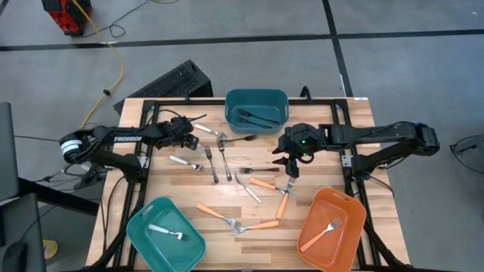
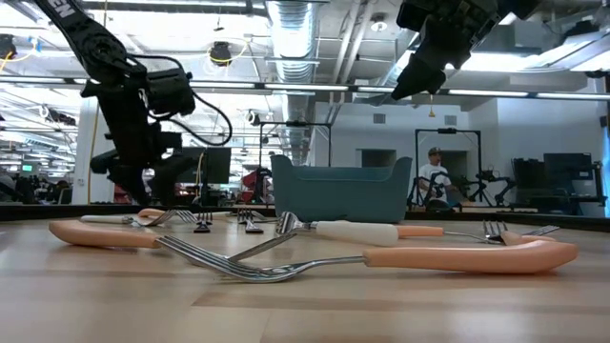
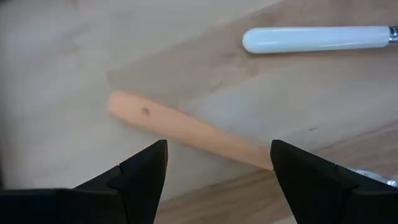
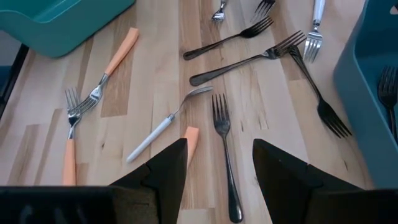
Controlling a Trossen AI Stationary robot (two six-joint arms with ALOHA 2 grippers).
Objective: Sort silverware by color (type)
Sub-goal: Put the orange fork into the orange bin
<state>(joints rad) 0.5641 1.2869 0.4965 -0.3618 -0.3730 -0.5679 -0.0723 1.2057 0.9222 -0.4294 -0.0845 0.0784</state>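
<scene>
Left fingers (image 3: 214, 180) wide above orange handle (image 3: 186, 129).

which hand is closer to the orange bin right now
Right. The right hand hovers just up-table of the orange bin, while the left hand is far across the table.

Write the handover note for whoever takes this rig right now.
Left gripper: open, low over an orange-handled fork near the table's far left.
Right gripper: open, empty, raised above mid-table.
Done: dark forks in the far teal bin; white-handled fork in the near teal bin; orange fork in the orange bin.
Left: about a dozen mixed forks loose on the table.
</scene>
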